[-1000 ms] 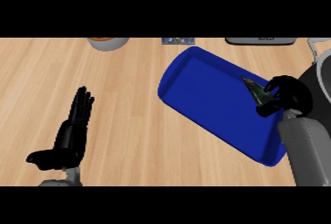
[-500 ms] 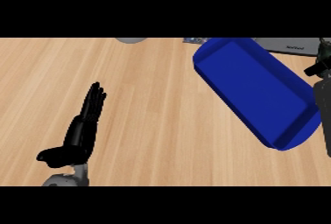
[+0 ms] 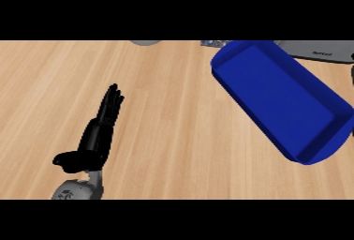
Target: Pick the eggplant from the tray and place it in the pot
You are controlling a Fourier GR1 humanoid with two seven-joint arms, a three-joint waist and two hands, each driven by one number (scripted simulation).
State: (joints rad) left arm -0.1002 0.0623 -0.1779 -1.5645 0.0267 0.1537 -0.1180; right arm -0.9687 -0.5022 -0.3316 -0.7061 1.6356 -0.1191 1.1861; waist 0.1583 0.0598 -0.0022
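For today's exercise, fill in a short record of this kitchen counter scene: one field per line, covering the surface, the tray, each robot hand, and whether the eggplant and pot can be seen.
surface: wooden counter
tray: blue tray at the right, lying at a slant, nothing visible on it
left robot hand: left robot hand open, fingers straight, over the counter at lower left, holding nothing
right robot hand: not in view
eggplant: not visible
pot: cannot tell; only a grey round object cut off at the top edge

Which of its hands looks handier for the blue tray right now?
Hard to favour either. Only the left hand shows, open with straight fingers, held over the counter well apart from the blue tray. The right hand is out of view.
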